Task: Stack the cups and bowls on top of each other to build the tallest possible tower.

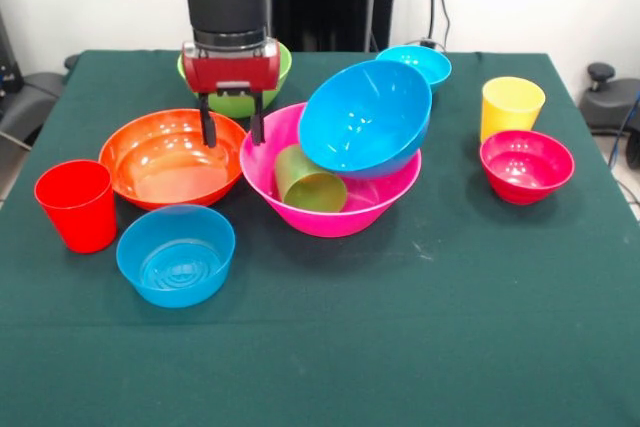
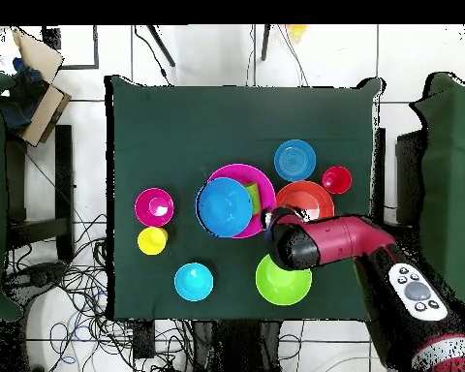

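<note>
We are seeing the gripper (image 1: 231,131) hanging with fingers spread between the orange bowl (image 1: 172,158) and the pink bowl (image 1: 330,209). The pink bowl is holding a tipped green cup (image 1: 307,185) and a tilted large blue bowl (image 1: 364,118) mid-counter (image 1: 400,347).

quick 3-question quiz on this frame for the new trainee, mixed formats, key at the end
1. True or false: the large blue bowl sits level inside the pink bowl.
2. Which cup lies on its side inside the pink bowl? A) red cup B) green cup C) yellow cup
3. Fill in: the open tool hangs between the pink bowl and the ____ bowl.

Key:
1. False. It is tilted, leaning on the pink bowl's rim.
2. B. The red and yellow cups stand upright on the table.
3. Orange: the orange bowl.
</note>
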Robot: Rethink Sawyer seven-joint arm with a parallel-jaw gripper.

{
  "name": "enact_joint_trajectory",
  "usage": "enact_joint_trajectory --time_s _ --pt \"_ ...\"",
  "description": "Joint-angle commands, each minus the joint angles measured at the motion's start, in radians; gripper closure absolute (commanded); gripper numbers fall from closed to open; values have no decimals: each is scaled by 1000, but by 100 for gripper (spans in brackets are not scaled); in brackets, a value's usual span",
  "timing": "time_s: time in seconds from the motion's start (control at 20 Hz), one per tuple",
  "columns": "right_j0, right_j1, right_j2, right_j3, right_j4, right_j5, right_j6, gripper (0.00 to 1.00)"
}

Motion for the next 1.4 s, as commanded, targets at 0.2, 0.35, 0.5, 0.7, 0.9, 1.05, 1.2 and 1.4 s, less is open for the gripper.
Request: enact_joint_trajectory --time_s 0.2,0.35,0.5,0.7,0.9,1.05,1.2,1.4 --pt "107 93 -43 -155 -113 -59 2 0" --pt "137 109 -71 -173 -122 -78 22 0" --pt "164 109 -97 -175 -118 -94 40 0" --pt "190 89 -120 -157 -100 -96 56 0" --pt "203 89 -135 -157 -87 -101 55 0" --pt "210 93 -141 -160 -81 -107 53 0" --pt "212 90 -142 -158 -71 -106 47 0" --pt "216 92 -149 -159 -64 -113 46 0"
